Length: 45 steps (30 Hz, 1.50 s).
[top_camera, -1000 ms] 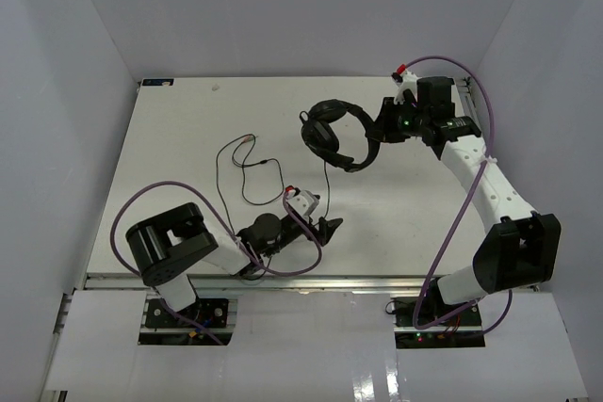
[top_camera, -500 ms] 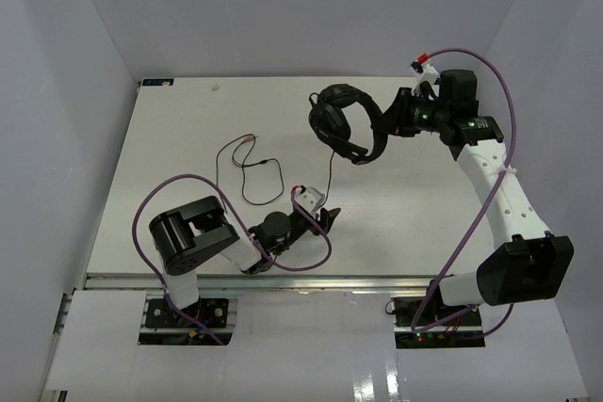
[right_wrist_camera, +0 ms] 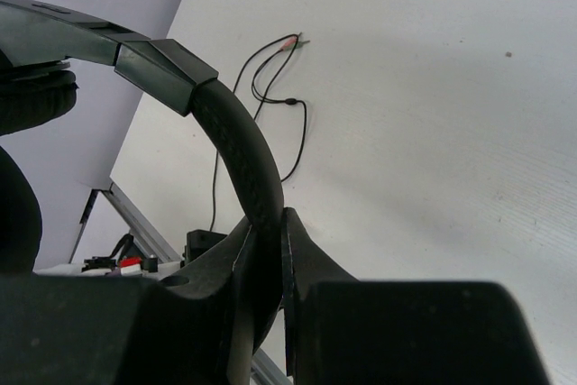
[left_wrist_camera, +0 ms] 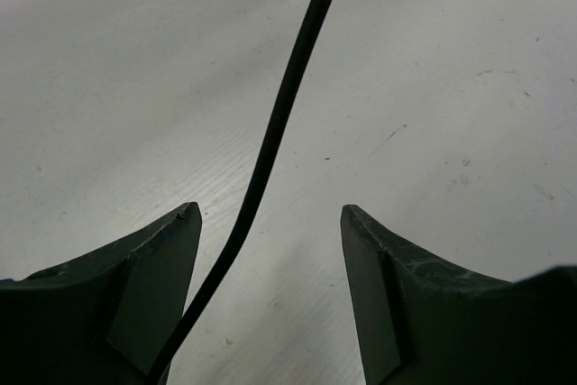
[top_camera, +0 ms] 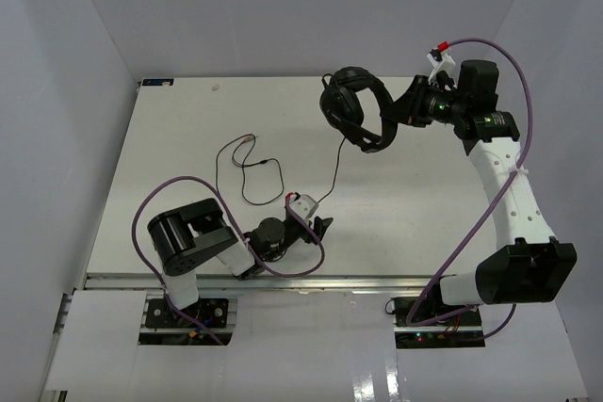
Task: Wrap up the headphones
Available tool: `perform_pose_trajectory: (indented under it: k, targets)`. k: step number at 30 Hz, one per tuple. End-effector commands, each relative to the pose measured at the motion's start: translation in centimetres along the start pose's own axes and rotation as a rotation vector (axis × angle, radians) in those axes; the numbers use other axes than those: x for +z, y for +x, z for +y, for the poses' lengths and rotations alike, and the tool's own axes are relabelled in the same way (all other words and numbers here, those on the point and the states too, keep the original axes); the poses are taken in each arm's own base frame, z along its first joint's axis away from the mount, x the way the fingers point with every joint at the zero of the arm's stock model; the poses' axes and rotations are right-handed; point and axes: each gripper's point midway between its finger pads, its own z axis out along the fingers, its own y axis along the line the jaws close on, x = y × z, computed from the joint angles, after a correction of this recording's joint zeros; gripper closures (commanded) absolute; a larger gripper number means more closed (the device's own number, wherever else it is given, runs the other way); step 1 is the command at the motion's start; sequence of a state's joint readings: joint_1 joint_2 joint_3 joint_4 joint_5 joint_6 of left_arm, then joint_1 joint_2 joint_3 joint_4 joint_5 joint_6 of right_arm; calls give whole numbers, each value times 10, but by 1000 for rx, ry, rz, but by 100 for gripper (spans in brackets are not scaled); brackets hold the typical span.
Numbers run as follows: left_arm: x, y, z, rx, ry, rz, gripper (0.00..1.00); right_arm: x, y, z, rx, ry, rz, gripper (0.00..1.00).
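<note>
The black headphones hang above the far right of the table, with my right gripper shut on their headband. An earcup fills the left edge of the right wrist view. The thin black cord drops from the headphones toward my left gripper, which sits low near the table's front. In the left wrist view the cord runs between the open jaws, close to the left finger. The cord's far end lies in loops on the table, with the reddish plug at its tip.
The white table is walled on three sides. Purple robot cables loop round both arms. A metal rail runs along the front edge.
My right gripper has carried the headphones up and farther back to the right, drawing the cord straighter. My left gripper's jaws have narrowed a little, with the cord now between them.
</note>
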<state>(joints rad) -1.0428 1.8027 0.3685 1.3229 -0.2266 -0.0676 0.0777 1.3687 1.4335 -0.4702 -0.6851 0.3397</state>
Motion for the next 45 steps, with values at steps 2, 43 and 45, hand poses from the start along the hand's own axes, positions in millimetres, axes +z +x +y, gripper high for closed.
perform_pose_trajectory:
  k: [2,43,45]
  targets:
    - [-8,-37,1,-44,-7,-139,33,-33,-38,40,-70,-93,-112,92]
    - [-9,-99,55,-68,126,-147,98,-43,22,76,-291,-189,-1,92]
    - [1,-109,67,-57,129,-138,98,-40,31,86,-393,-189,9,92]
